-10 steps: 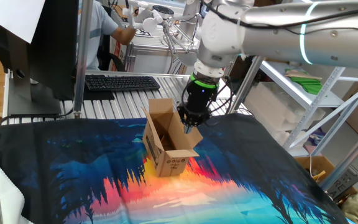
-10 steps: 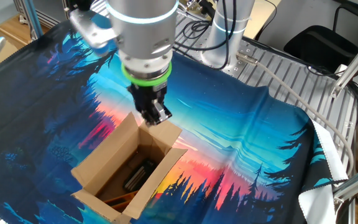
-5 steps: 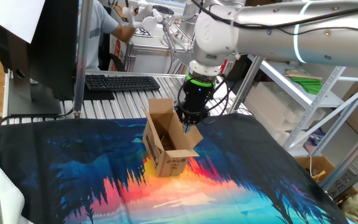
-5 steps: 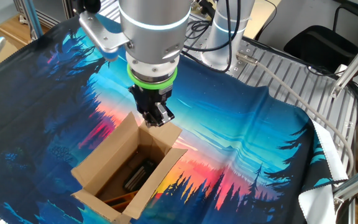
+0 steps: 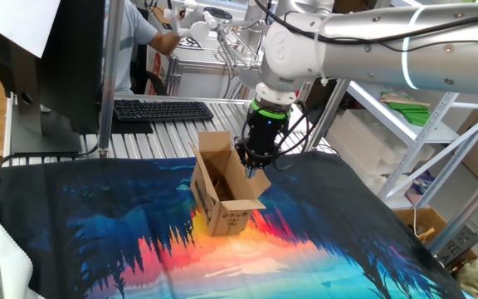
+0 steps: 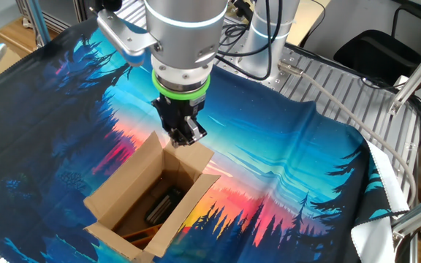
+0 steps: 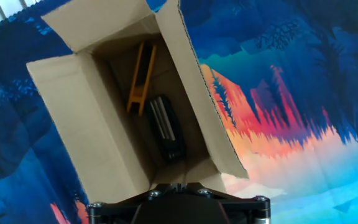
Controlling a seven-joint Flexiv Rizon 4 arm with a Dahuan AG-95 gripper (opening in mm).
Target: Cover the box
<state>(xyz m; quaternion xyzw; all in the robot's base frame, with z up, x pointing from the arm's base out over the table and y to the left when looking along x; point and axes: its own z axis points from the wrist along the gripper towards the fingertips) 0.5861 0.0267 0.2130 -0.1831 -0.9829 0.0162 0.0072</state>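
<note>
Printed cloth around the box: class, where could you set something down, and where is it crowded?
Free: the cloth between the box and the metal slats, and the blue stretch on the box's other side. Crowded: the box's near flap, where the shut fingers hang.

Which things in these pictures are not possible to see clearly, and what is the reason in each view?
- Fingers, hand view: only the dark gripper base shows at the bottom edge; the tips are cut off.
- Contact between gripper and box flap, the other fixed view: too small to tell.
- Black object and orange tool in the box, hand view: shadowed, so what they are is unclear.
- Printed text on the box, one fixed view: too small to read.
</note>
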